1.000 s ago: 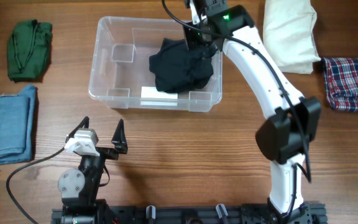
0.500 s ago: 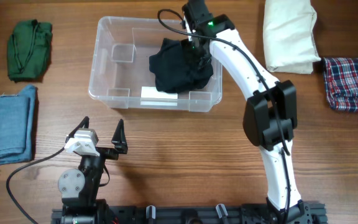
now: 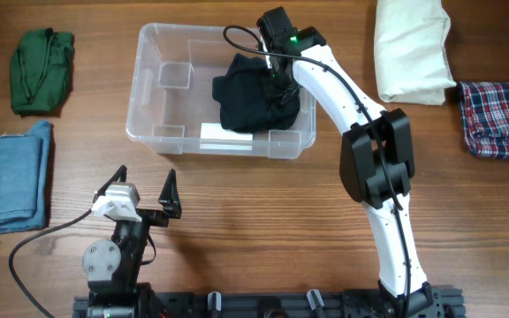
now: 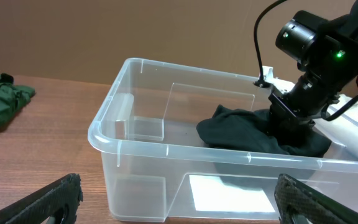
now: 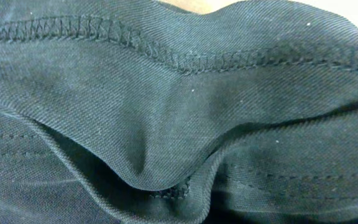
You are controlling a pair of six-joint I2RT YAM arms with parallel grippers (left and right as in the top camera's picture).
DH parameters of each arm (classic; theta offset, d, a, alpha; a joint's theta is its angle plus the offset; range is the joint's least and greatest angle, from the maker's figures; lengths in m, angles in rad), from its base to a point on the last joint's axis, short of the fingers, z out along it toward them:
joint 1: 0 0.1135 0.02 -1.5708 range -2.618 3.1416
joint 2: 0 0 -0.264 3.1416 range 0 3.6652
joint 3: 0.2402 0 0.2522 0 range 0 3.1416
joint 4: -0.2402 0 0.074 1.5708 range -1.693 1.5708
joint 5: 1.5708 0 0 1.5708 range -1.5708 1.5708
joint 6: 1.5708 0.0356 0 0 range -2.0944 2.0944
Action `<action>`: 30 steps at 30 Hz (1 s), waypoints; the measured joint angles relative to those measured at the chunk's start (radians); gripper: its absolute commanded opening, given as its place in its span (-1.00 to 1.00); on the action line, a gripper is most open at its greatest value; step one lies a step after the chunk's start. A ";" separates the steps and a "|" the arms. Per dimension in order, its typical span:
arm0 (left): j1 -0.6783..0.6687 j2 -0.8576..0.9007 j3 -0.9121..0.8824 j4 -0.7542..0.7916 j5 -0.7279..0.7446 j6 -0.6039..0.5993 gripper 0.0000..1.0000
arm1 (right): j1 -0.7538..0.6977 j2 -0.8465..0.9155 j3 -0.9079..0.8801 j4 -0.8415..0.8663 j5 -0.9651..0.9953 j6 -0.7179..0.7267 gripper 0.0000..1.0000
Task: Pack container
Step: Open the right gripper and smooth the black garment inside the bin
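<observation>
Overhead | right end effector (image 3: 278, 81), closed, is pressing black cloth (image 3: 246, 106) into container (image 3: 162, 106), upper centre | tucking it fully inside before withdrawing is looking wise | left end effector (image 3: 146, 177) is gaping wide, lower left

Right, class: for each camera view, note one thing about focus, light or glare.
Overhead: even light, sharp, with soft shadows on the table. Left wrist: pale highlights run along the container rim, seen against a plain background. Right wrist: the black garment fills the frame, close enough that its stitching shows sharply.
</observation>
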 measured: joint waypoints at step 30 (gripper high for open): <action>0.000 0.000 0.000 0.000 0.000 0.000 0.99 | 0.000 -0.138 0.005 -0.199 -0.026 -0.053 -0.92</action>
